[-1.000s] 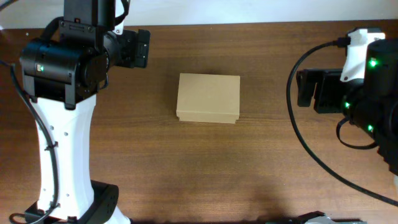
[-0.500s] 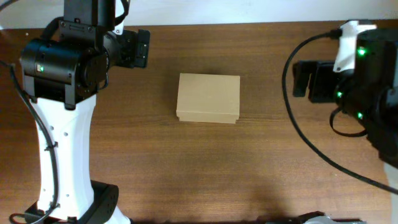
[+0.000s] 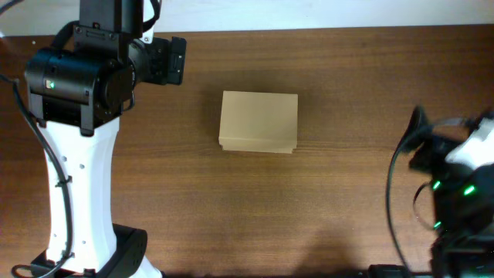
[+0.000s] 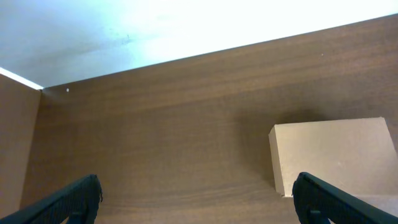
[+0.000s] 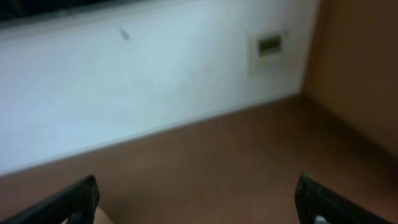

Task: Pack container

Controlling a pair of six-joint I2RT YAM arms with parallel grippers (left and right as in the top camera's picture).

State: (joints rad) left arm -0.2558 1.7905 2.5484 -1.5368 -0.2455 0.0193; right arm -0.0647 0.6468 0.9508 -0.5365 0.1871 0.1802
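Observation:
The container is a small tan cardboard box with its lid shut, standing in the middle of the brown table. It also shows in the left wrist view, at the lower right. My left gripper is open and empty, up and to the left of the box; in the left wrist view its fingertips frame bare table, the right one near the box's edge. My right gripper is blurred at the lower right, well away from the box. In the right wrist view it is open and empty.
The table's back edge meets a white wall. A wall plate shows in the blurred right wrist view. The left arm's white column stands at the left side. A black cable loops by the right arm.
My right arm has swung from the upper right toward the front right of the table, and is blurred with motion. The left arm and the box have not moved.

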